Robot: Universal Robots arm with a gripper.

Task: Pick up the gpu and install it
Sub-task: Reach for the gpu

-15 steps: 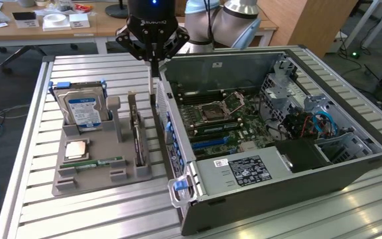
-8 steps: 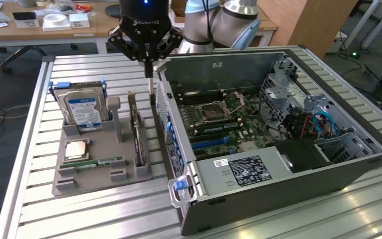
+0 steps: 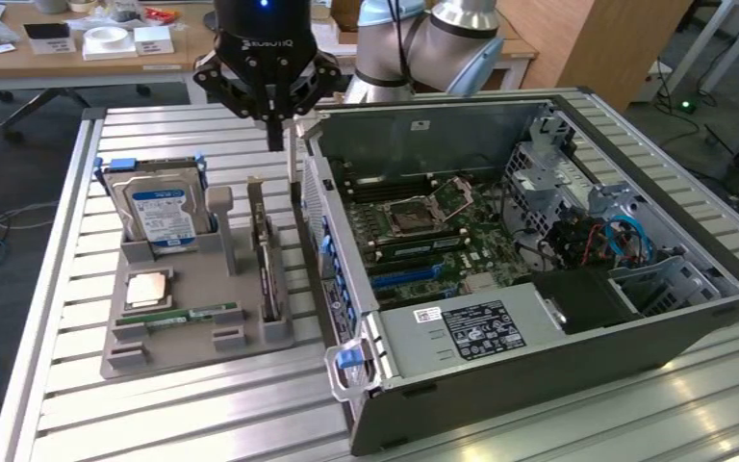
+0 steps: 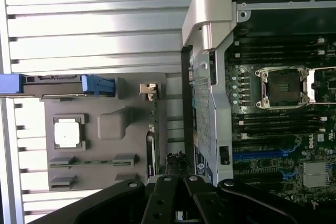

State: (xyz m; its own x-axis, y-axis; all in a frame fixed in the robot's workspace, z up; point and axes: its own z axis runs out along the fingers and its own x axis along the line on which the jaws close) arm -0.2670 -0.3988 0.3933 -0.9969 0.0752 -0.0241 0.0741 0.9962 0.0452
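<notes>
The gpu (image 3: 267, 265) is a thin dark card standing on edge in a slot of the grey holder (image 3: 222, 289), on the side nearest the computer case. The wrist view shows the gpu (image 4: 153, 129) edge-on as a narrow strip. My gripper (image 3: 276, 142) hangs above the far end of the holder, between it and the case wall, its fingers pressed together and pointing down with nothing between them. In the wrist view the gripper (image 4: 176, 182) sits just off one end of the card. The open case shows the motherboard (image 3: 427, 231) with blue slots (image 4: 262, 155).
The holder also carries a silver hard drive with a blue label (image 3: 165, 207), a CPU (image 3: 149, 287) and a green RAM stick (image 3: 196, 315). The open computer case (image 3: 677, 318) stands close on the exterior view's right of the holder. Everything rests on a slatted metal table (image 3: 190, 414).
</notes>
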